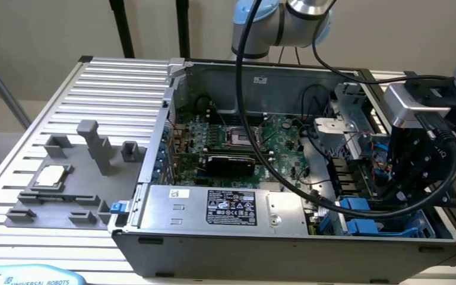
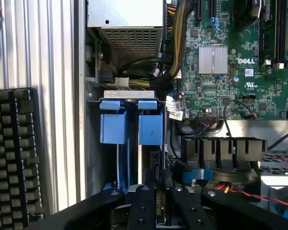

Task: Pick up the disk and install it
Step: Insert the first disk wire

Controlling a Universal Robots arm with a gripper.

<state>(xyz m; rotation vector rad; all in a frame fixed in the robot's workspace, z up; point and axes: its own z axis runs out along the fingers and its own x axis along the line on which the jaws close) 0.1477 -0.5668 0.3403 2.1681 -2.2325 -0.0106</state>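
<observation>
Blue plastic carrier tabs mark the disk, sitting upright in the drive bay at the computer case's front corner, directly under my claw. Its fingers look nearly closed around the disk's edge, though I cannot confirm contact. I judge it rigid, fairly heavy, shock-sensitive; grip the carrier sides. Most of its body is hidden.

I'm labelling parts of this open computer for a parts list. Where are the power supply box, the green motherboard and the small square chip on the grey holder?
power supply box (image 1: 220,208), exterior view, top face.
green motherboard (image 2: 230,91), wrist view, bare board.
square chip (image 1: 51,174), exterior view, centre.
</observation>
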